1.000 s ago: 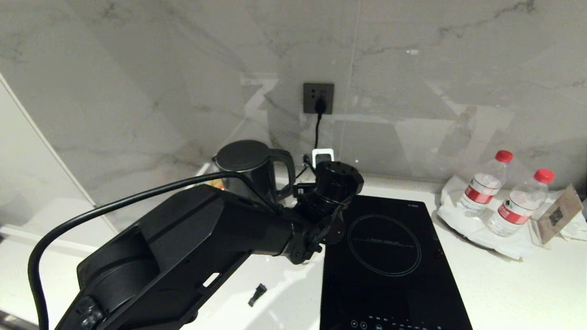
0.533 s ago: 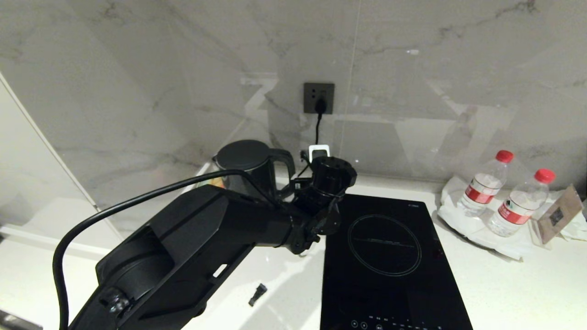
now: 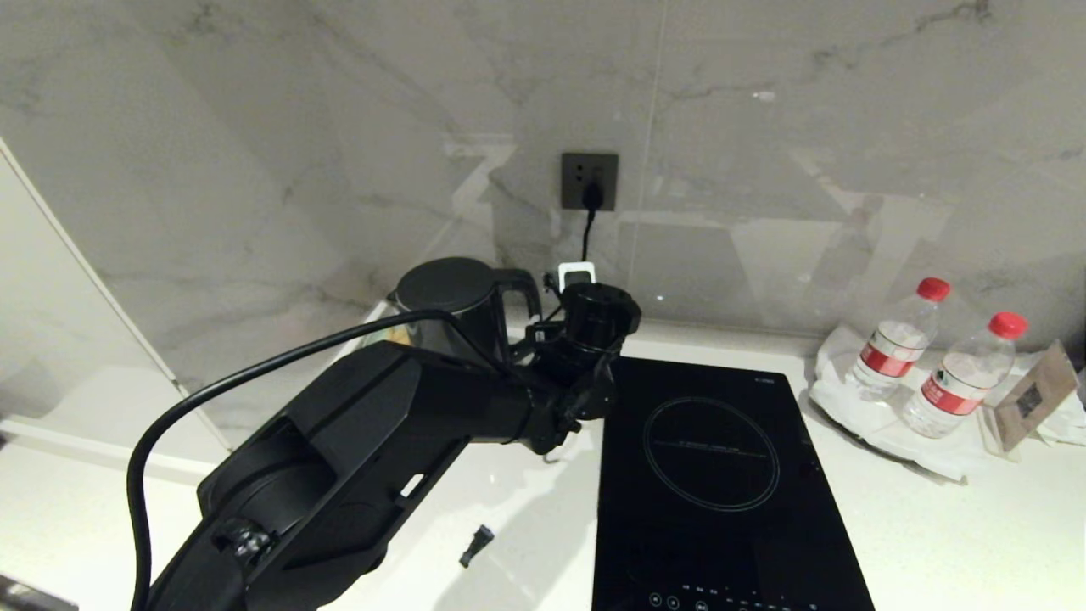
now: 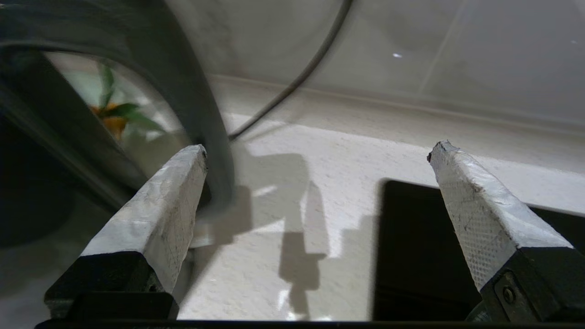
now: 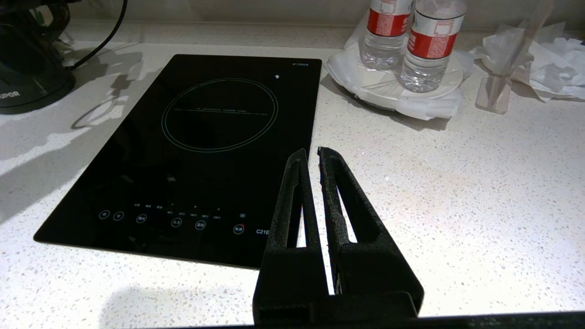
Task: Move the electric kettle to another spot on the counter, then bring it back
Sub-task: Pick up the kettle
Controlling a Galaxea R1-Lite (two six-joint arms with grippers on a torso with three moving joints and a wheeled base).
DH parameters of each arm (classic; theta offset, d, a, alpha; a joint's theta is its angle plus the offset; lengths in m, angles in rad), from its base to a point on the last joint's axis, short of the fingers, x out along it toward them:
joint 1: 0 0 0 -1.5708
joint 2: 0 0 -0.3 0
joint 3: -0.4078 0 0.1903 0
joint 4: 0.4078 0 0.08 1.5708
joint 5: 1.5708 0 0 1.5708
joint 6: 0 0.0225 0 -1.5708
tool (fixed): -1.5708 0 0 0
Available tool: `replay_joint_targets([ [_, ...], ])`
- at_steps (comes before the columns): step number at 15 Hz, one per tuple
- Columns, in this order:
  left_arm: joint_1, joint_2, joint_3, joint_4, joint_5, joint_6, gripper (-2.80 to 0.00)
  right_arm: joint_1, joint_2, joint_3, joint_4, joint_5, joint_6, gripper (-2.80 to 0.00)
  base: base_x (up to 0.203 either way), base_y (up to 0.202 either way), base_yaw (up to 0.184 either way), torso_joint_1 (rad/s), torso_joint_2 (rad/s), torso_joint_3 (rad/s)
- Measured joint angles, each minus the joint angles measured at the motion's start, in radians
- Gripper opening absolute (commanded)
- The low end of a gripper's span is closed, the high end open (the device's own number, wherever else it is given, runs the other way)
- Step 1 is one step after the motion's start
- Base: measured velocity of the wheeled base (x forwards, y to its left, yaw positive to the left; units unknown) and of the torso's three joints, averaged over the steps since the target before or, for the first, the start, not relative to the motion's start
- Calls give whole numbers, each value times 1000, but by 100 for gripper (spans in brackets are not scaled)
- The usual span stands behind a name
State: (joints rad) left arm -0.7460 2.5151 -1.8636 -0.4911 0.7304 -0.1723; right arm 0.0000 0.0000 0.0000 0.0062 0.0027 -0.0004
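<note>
The black electric kettle (image 3: 450,299) stands at the back of the white counter (image 3: 933,526), its loop handle (image 3: 519,297) turned toward the cooktop. My left arm reaches to it, and its wrist (image 3: 594,318) hides the fingers in the head view. In the left wrist view my left gripper (image 4: 317,151) is wide open and holds nothing. The kettle's handle (image 4: 201,114) is close by one fingertip (image 4: 183,173), at the edge of the gap. The right gripper (image 5: 311,153) hangs parked and shut over the counter's front. The kettle (image 5: 27,68) is far from it.
A black glass cooktop (image 3: 713,475) lies just right of the kettle. Two water bottles (image 3: 899,348) stand on a white plate at the back right, beside a card stand (image 3: 1035,395). A cord runs up to the wall socket (image 3: 588,180). A small black piece (image 3: 477,545) lies near the front.
My left arm has moved back and to the left, bringing the wrist closer to the kettle's handle. The gripper stayed open. The kettle has shifted slightly to the left.
</note>
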Motion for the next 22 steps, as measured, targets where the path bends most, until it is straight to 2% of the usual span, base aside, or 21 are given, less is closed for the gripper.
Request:
replay_joint_targets([
  [7,-16,-2,11,-5,18,-7,0,0,0,0,0,0,0,-280,0,0,0,0,0,0],
  [10,-58,-3,23,-10,65,-14,0,0,0,0,0,0,0,-280,0,0,0,0,0,0],
  [14,-69,13,17,-11,123,-13,0,0,0,0,0,0,0,-280,0,0,0,0,0,0],
  [22,-47,28,-39,-1,128,6,0,0,0,0,0,0,0,-280,0,0,0,0,0,0],
])
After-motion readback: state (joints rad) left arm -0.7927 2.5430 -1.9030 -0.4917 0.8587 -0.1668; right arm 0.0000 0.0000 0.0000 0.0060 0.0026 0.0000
